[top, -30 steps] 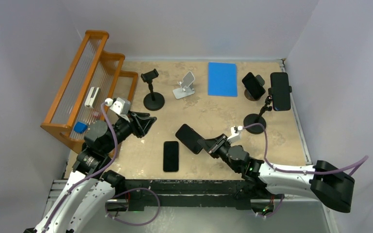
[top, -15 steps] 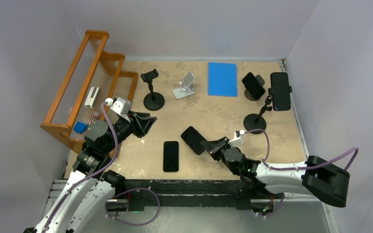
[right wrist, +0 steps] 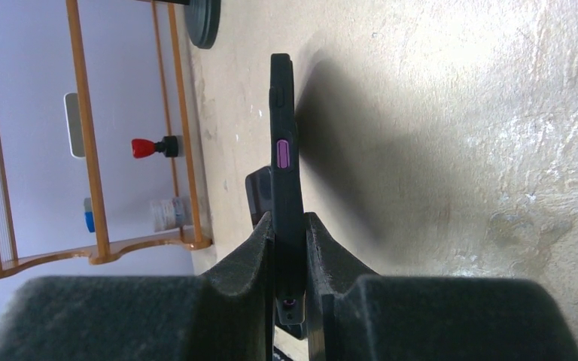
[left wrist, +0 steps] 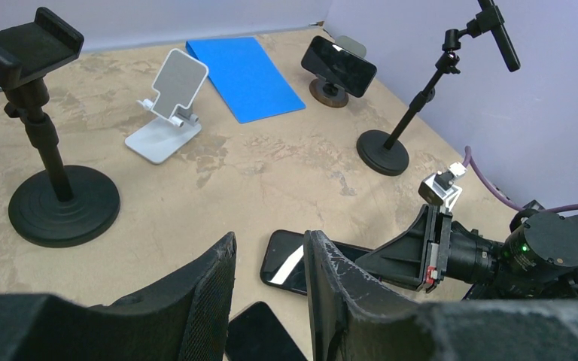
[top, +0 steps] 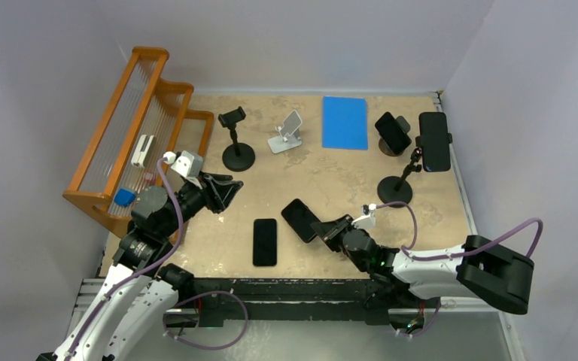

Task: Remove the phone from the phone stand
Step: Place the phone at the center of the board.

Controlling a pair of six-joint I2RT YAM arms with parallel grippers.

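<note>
Our right hand (top: 330, 228) pinches the phone (top: 299, 219) by its near end, fingers shut flat on its two faces. The phone juts ahead, low over the tabletop (top: 331, 180). Just left, a second phone (top: 265, 241) lies flat. Our left hand (top: 226, 192) hovers narrowly parted, holding nothing. Farther back, well apart, stands the white phone stand (top: 290, 133).

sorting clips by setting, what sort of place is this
Probably a robotics lab test cell, not a home: plain grey walls enclose a tan table, robot arms are bolted to its near edge, and phone stands are laid out like props.
</note>
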